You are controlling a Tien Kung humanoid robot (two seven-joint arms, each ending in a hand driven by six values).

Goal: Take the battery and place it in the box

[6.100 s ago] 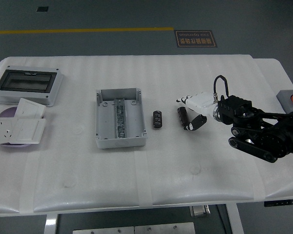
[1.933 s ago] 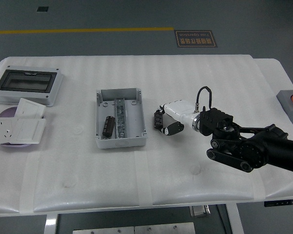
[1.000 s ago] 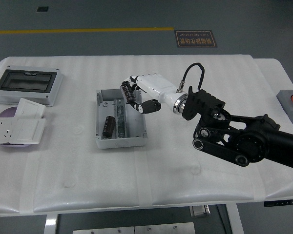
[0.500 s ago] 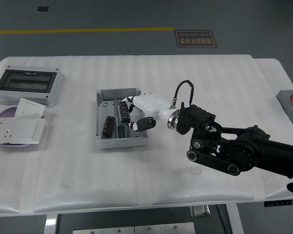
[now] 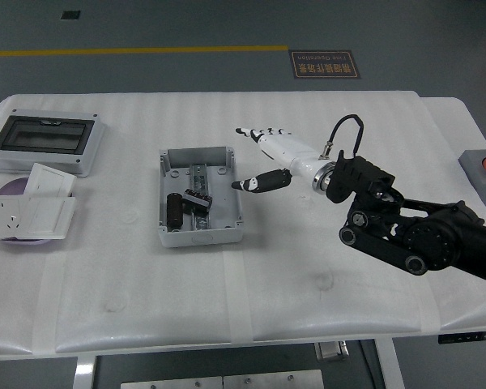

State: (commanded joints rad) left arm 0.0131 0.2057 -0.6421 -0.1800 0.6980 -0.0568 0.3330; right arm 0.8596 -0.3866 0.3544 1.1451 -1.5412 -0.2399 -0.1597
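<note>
On the white tabletop (image 5: 324,308), both batteries (image 5: 186,203) lie inside the grey box (image 5: 199,197), the right hand (image 5: 263,158) hovers beside it, fingers spread and empty; placement appears complete.

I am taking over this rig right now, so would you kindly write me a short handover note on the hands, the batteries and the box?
Right hand: open, fingers spread, holding nothing, just right of the box. Left hand: not in view.
Both batteries lie inside the open grey box: the first battery in the left part, the second battery askew over the middle rail.
Done: no battery shows on the table outside the box.
Left: likely only to withdraw the right arm; perhaps check that the second battery sits properly.
</note>
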